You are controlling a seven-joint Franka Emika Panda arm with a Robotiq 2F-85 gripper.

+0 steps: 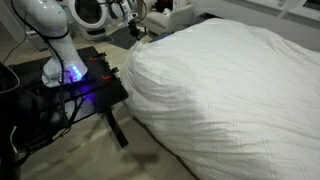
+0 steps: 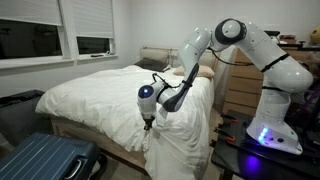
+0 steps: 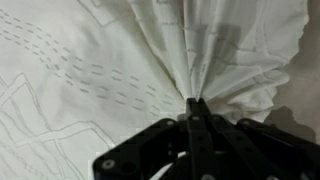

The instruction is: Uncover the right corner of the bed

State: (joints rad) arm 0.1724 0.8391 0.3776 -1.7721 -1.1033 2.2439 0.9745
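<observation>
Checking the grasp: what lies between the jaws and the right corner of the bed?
Only the white duvet: in the wrist view the gripper is shut on a gathered pinch of it; the corner is hidden.

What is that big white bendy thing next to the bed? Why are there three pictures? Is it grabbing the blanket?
The white bendy thing is a robot arm. It stands on a black table beside the bed. At its end is a gripper, which is like a hand with two fingers. Two pictures come from cameras in the room, looking from different spots. The third comes from a small camera on the robot's wrist, so it shows the black fingers very close up. A puffy white duvet lies on the bed. Yes, it is grabbing: the gripper is shut, pinching a bunch of the duvet at the bed's corner. The blue thing on the floor is a suitcase.
</observation>
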